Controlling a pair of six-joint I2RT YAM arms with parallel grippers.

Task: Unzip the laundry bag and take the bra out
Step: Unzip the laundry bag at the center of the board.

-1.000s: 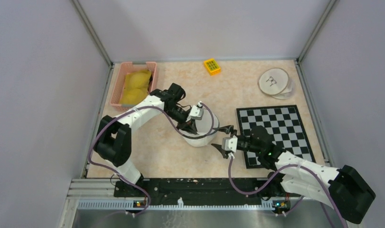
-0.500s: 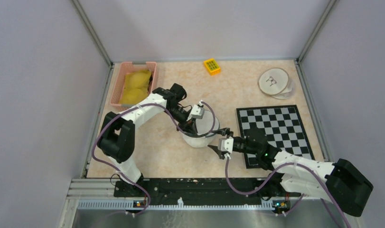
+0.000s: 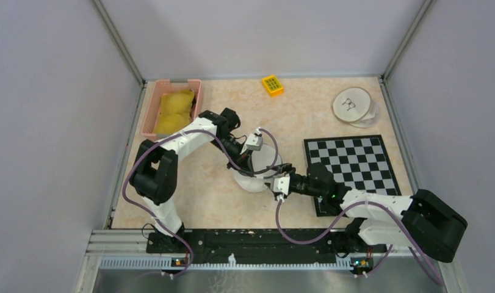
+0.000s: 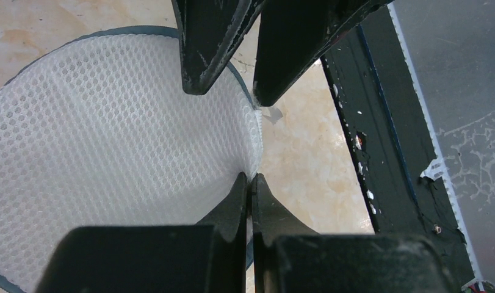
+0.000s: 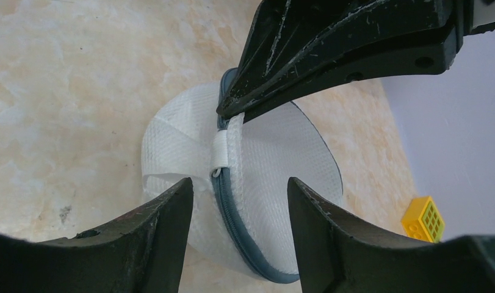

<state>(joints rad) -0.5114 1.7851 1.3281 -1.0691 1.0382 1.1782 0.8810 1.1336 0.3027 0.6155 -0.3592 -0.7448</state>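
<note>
Right gripper (image 5: 238, 183), nearest: my jaws stand apart, empty, framing the white tab (image 5: 219, 152) over the zip (image 5: 225, 204). Between the grippers, the bag (image 5: 281, 159): light, limp mesh, best pinched at that stiffer tab. Beyond, my left gripper (image 5: 231, 115) is clamped on its rim. The bra, presumably inside, is unseen.

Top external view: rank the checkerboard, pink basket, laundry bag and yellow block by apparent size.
1. checkerboard
2. pink basket
3. laundry bag, partly hidden, so how far it falls short of the basket is unsure
4. yellow block, clearly smallest
</note>
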